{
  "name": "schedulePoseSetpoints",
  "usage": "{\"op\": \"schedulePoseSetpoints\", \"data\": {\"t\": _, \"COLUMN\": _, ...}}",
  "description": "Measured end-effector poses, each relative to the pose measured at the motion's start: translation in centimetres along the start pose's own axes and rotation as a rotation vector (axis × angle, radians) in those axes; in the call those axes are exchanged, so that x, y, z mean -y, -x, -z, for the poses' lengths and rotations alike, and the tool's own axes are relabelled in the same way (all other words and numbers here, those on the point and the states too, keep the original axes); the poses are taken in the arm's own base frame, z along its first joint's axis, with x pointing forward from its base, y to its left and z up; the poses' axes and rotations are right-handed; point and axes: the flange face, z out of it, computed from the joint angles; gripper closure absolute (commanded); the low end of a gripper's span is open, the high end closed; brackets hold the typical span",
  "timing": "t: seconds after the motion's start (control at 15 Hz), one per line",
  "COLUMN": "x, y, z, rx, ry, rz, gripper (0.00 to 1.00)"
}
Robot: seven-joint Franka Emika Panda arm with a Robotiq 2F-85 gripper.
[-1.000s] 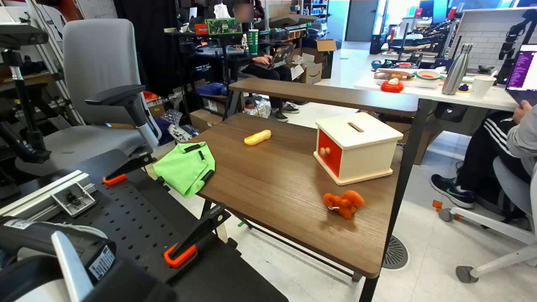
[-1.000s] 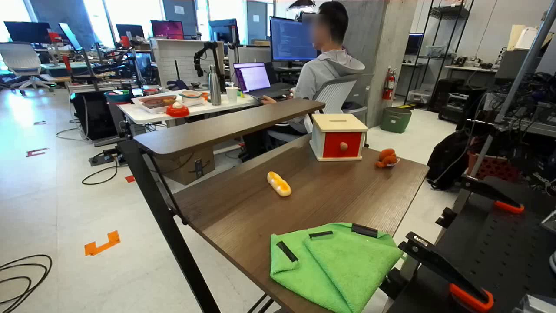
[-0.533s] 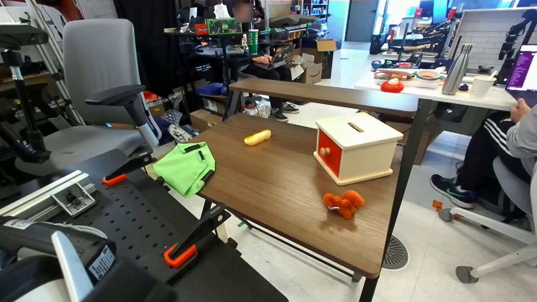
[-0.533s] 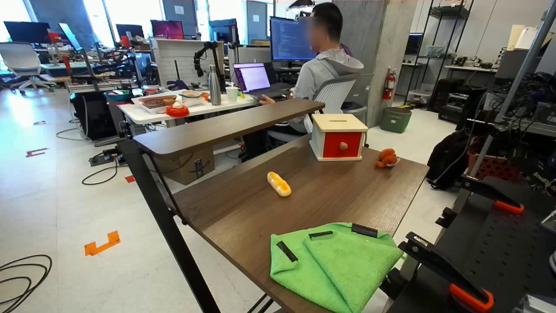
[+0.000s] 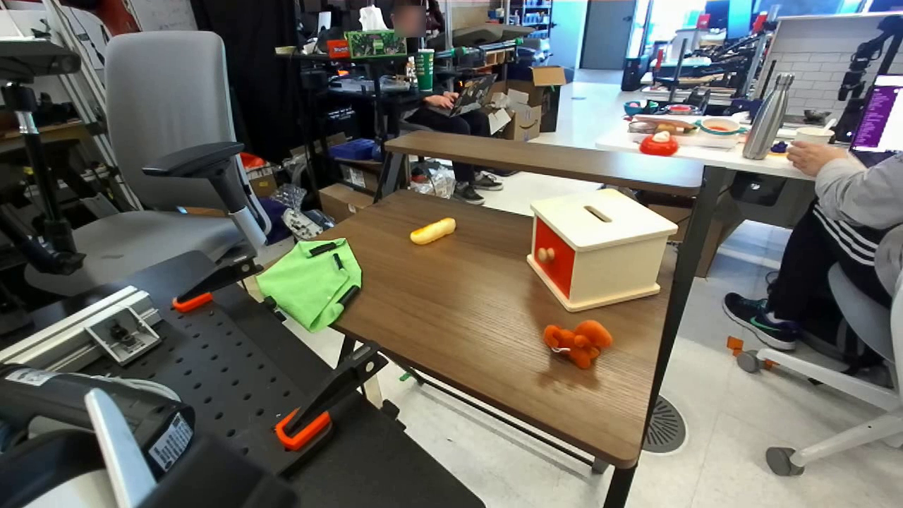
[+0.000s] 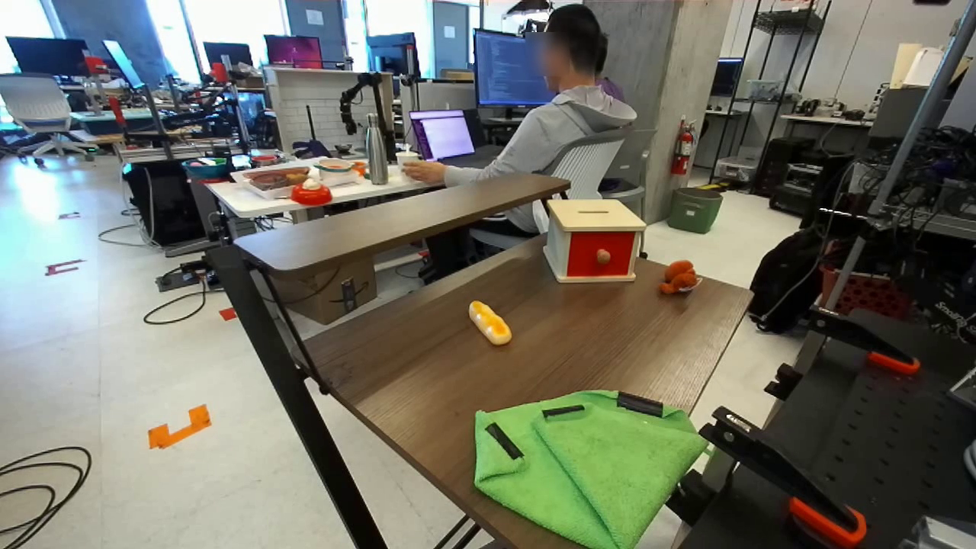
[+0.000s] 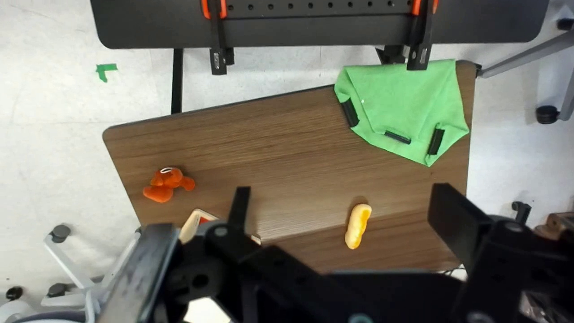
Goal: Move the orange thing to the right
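Holds the gripper [image 7: 341,202] spread wide in the wrist view, with 2 black fingers [image 7: 459,220] well apart above the brown table [image 7: 269,143]. Has the orange thing [image 7: 358,225], a short stubby piece with a yellow-orange top and paler sides, lying on that table, framed between those fingers but well below them. In an exterior view, shows the orange thing [image 5: 432,231] between the green cloth [image 5: 296,282] and the wooden box [image 5: 621,267], well apart from both. Has the box standing upright, with 1 slot [image 5: 598,214] in its pale lid [image 5: 628,224] and a round knob [image 6: 603,257] on its red front [image 6: 583,255]. Hides most of the box behind the gripper in the wrist view, showing pale edges, probably of the base. Has the red-orange toy [image 6: 678,277] near the box, on the same table. Shows the green cloth folded at the table's edge, with 3 black strips [image 6: 563,412] on top. Has 2 black-and-orange clamps [image 5: 337,392] on the black perforated board [image 5: 219,374], across a gap from the table. In both exterior views, shows a person [image 6: 537,137] in grey seated at a white table [image 6: 252,200] beyond, near a laptop [image 6: 446,136]
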Motion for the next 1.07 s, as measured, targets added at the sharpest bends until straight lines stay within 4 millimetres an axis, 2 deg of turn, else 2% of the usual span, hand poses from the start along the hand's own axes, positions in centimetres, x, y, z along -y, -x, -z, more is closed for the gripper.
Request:
{"op": "schedulePoseSetpoints", "data": {"t": 0.27, "x": 4.5, "y": -3.3, "z": -6.9, "rx": 0.022, "ry": 0.035, "rz": -0.023, "gripper": 0.00}}
{"op": "schedulePoseSetpoints", "data": {"t": 0.47, "x": 7.1, "y": -6.2, "z": -11.3, "rx": 0.031, "ry": 0.042, "rz": -0.049, "gripper": 0.00}}
{"op": "schedulePoseSetpoints", "data": {"t": 0.67, "x": 8.7, "y": -10.0, "z": -14.9, "rx": 0.029, "ry": 0.042, "rz": -0.082, "gripper": 0.00}}
{"op": "schedulePoseSetpoints", "data": {"t": 1.07, "x": 10.8, "y": -18.9, "z": -21.8, "rx": 0.028, "ry": 0.054, "rz": -0.176, "gripper": 0.00}}
